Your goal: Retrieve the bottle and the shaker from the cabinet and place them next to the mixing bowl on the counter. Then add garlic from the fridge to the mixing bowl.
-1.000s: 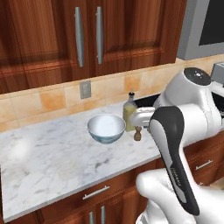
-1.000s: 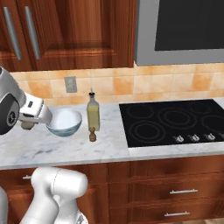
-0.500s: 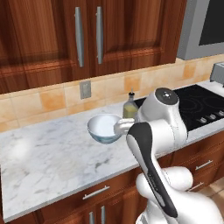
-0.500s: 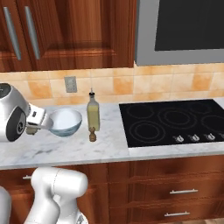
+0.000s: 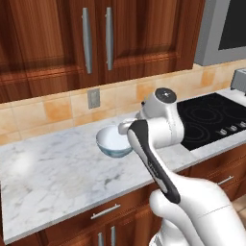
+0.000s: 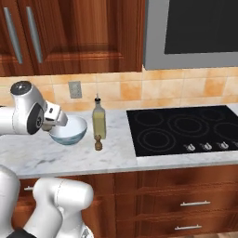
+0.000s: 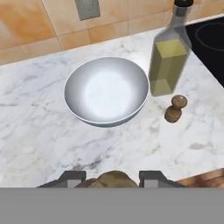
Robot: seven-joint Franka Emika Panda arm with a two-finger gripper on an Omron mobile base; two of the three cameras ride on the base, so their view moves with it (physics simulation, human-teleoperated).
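The gripper is closed on a brownish garlic held between its tips, and looks down at the counter, toward the backsplash. The arm is folded — elbow high, wrist pushed toward the backsplash, hand just short of the bowl. The bowl sits mid-counter, nothing in it. Just beside it stands the bottle, toward the cooktop, with the small shaker in front of it — nearer the front edge.
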